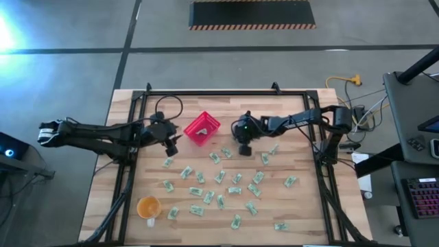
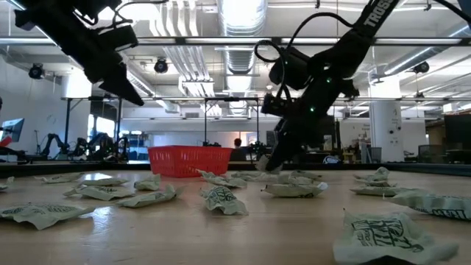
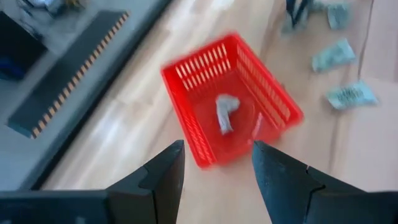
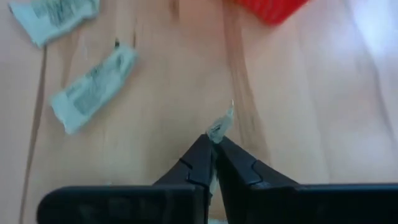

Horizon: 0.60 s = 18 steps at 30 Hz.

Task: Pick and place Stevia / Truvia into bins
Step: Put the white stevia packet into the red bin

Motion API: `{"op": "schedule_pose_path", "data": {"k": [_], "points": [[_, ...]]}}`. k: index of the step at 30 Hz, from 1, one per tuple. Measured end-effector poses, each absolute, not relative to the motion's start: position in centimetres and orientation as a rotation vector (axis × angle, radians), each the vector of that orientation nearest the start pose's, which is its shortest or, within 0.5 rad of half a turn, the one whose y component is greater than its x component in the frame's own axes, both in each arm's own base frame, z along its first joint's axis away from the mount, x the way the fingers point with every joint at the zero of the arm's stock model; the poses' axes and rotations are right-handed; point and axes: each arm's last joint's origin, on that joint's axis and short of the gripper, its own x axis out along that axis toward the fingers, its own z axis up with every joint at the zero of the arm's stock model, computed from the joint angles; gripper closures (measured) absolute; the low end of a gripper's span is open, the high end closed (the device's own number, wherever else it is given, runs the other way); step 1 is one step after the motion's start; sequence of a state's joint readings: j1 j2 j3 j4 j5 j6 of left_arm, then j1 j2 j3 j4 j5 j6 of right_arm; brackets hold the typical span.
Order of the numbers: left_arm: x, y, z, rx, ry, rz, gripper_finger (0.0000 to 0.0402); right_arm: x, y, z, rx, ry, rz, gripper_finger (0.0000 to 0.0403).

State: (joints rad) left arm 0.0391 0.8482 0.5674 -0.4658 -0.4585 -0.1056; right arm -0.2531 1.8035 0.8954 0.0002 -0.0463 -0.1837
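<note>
Nearby, loose packets (image 1: 218, 177) surround right gripper (image 4: 213, 144), red basket (image 1: 202, 128) adjacent.

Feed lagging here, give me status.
Right end effector shut on a packet, near the red basket. Left end effector part open to the left of the basket, one packet inside. Path clear.

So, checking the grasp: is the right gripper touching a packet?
Touching. The right wrist view shows the right gripper shut on a packet sticking out of its tips.

Grey concrete floor (image 1: 62, 27) with dark seams; black mat (image 1: 252, 14) edged in hazard stripes. Desk (image 1: 411, 158) with keyboard (image 1: 420, 195) alongside. Overhead ducts (image 2: 243, 18), pipework, white column (image 2: 383, 129), bright ceiling lights.
</note>
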Motion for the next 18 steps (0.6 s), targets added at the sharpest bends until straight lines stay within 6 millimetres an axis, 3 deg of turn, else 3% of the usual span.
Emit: {"op": "schedule_pose_path", "data": {"k": [9,18], "points": [[15.4,1.7,21.7,-0.038,0.843,0.513,0.023,34.8,-8.2,15.6,-0.12,0.809,-0.078,0.039],[15.4,1.5,21.2,-0.101,0.874,0.459,0.023,37.6,-8.6,19.9,-0.284,0.587,-0.061,0.039]]}}
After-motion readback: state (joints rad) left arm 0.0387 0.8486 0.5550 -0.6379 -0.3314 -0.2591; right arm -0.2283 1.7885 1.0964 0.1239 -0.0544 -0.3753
